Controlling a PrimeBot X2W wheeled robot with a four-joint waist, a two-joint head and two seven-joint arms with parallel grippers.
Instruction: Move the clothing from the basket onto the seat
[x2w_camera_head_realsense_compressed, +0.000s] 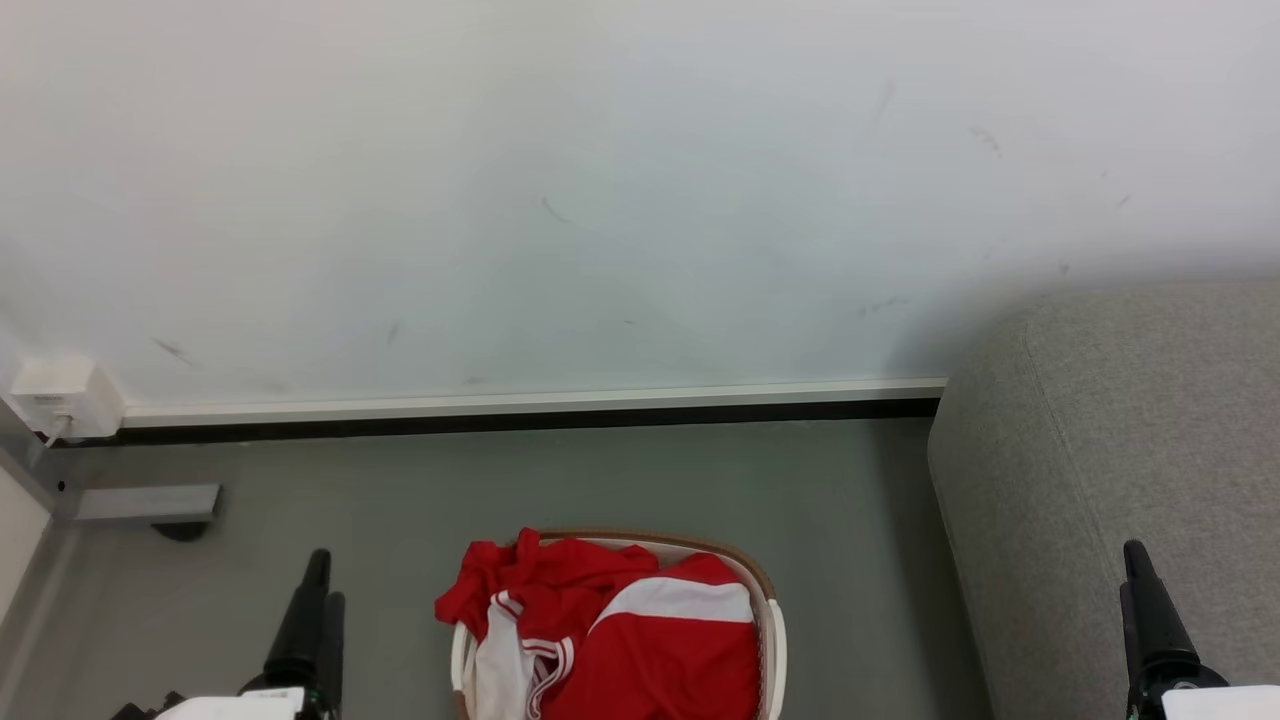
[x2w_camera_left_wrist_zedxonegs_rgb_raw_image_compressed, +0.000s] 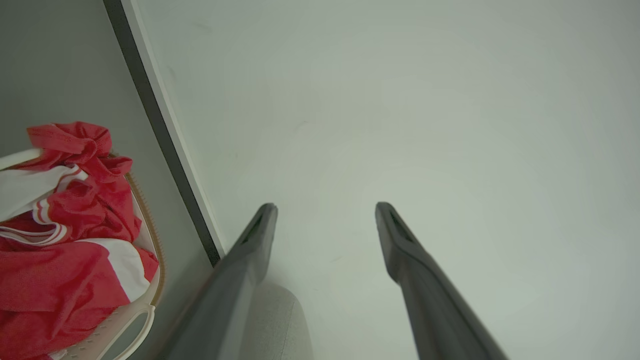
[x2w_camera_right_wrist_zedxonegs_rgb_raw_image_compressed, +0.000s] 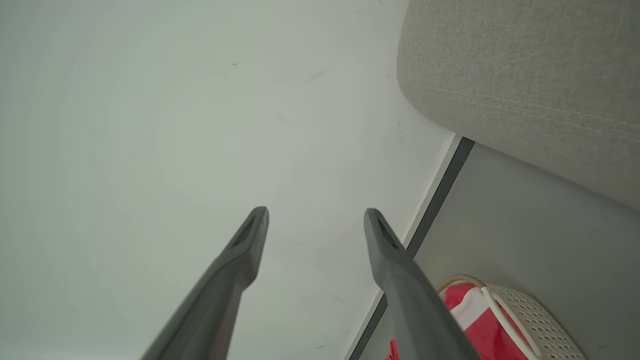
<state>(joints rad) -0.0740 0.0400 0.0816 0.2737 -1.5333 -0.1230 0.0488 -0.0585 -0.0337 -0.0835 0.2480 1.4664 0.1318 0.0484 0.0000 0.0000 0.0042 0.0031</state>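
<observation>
The red clothing (x2w_camera_head_realsense_compressed: 610, 630) with white panels lies heaped in the white basket (x2w_camera_head_realsense_compressed: 775, 640) on the floor at the bottom centre of the head view, one fold hanging over the left rim. The grey seat (x2w_camera_head_realsense_compressed: 1110, 470) stands to the right of the basket. My left gripper (x2w_camera_head_realsense_compressed: 326, 578) is left of the basket and my right gripper (x2w_camera_head_realsense_compressed: 1135, 570) is in front of the seat, both clear of the clothing. In the wrist views the left gripper (x2w_camera_left_wrist_zedxonegs_rgb_raw_image_compressed: 326, 207) and the right gripper (x2w_camera_right_wrist_zedxonegs_rgb_raw_image_compressed: 316, 212) stand open and empty, pointing at the wall. The clothing (x2w_camera_left_wrist_zedxonegs_rgb_raw_image_compressed: 65, 240) and basket (x2w_camera_right_wrist_zedxonegs_rgb_raw_image_compressed: 535, 320) sit at the edges of those views.
A white wall with a white baseboard (x2w_camera_head_realsense_compressed: 520, 400) runs behind the basket. A white socket box (x2w_camera_head_realsense_compressed: 65, 398) and a grey bracket (x2w_camera_head_realsense_compressed: 145, 503) sit at the far left. Grey floor (x2w_camera_head_realsense_compressed: 850, 500) lies between the basket and the seat.
</observation>
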